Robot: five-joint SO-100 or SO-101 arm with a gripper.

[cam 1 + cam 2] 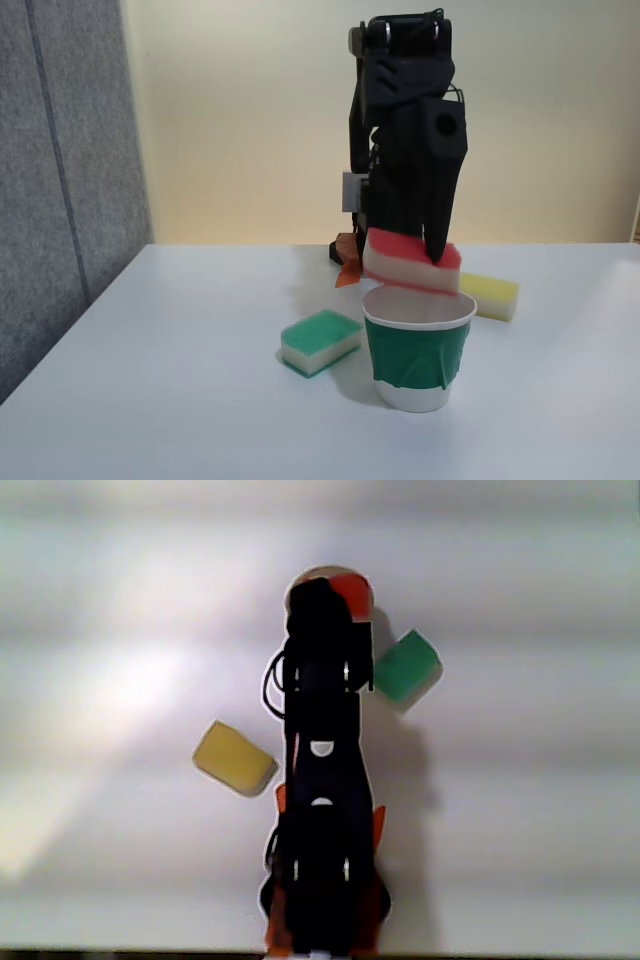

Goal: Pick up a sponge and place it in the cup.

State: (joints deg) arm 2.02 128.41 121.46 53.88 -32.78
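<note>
On my fixed view the tool (pixel 432 255) was clamped on the sponge (pixel 408 262), red top up and tilted slightly, held just above the rim of the cup (pixel 418 352) near the middle of the frame. The cup stood upright on the white surface (pixel 180 400). A green-topped sponge (pixel 320 341) lay just left of the cup, and a yellow sponge (pixel 490 296) lay behind it to the right. From above, I saw the arm (pixel 322 780) covering most of the cup, with a patch of red (pixel 352 592) showing at the upper centre.
</note>
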